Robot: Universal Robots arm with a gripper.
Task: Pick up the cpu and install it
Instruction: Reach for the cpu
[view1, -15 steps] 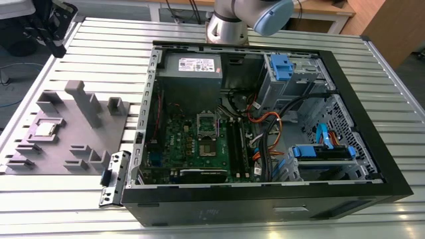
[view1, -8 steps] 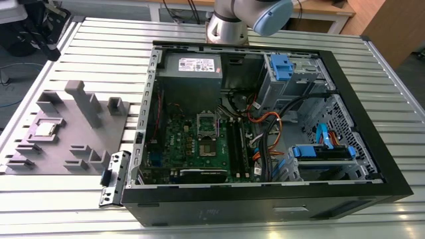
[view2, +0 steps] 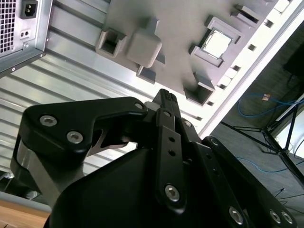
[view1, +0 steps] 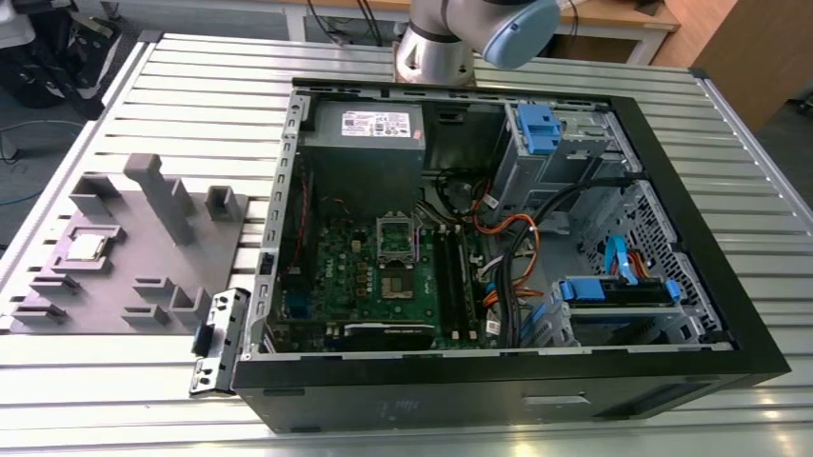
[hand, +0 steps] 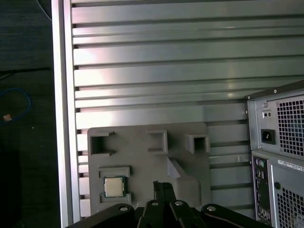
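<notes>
Sitting in a square nest on the grey tray (view1: 128,278), the cpu (view1: 86,248) shows its shiny silver top. The tray lies flat on the ribbed metal counter (view1: 204,95), on the exterior view's left, just beside the big black computer case (view1: 508,392). The case lies on its side with its cover off. Inside it you can see the green board (view1: 362,281), and near the middle of that board is the socket (view1: 396,243) with its metal frame. Nothing lies in the socket that I can see.

The arm (view1: 455,38) stands behind the case in the exterior view. In both wrist views the gripper (view2: 165,97) (hand: 161,186) hangs up above the tray and touches nothing. Its two black fingers are pressed together and they hold nothing. The cpu (view2: 216,43) (hand: 114,186) lies in its nest a little to one side of the gripper tip, and the two are apart.
</notes>
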